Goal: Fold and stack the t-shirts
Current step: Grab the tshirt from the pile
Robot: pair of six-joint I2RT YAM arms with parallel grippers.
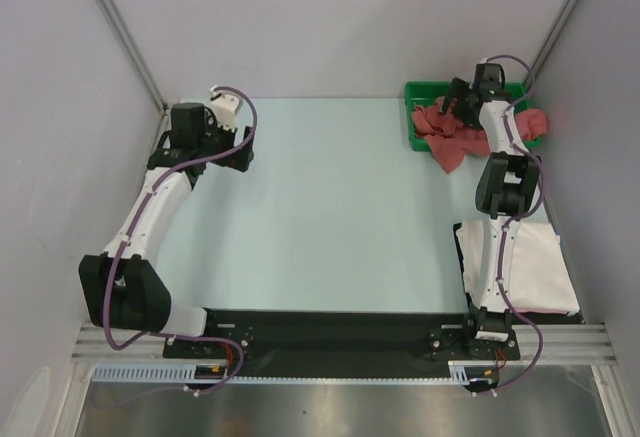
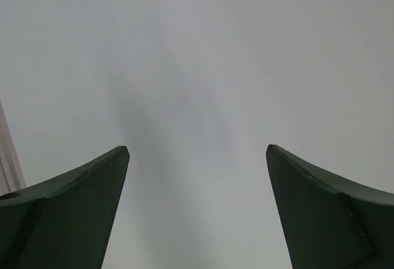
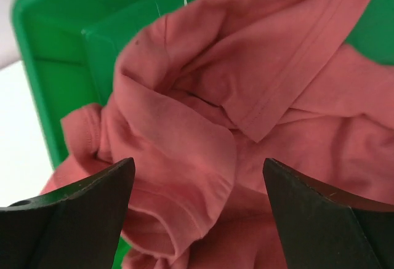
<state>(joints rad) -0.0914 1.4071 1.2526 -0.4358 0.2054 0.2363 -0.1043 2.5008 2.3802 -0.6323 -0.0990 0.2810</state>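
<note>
The right tool hangs wide open over the crumpled red shirt, looking ready to grab it, and the left tool, also wide, sits aside.

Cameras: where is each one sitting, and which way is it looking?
Top: high behind the robot, facing down at the table, white shirt, red shirt, tray; left arm and right arm show.
Left wrist: on the left arm, facing a bare pale surface; open left gripper shows.
Right wrist: on the right arm, facing the red shirt and tray; open right gripper shows.
Shared: top and right wrist both see red shirt and tray.
</note>
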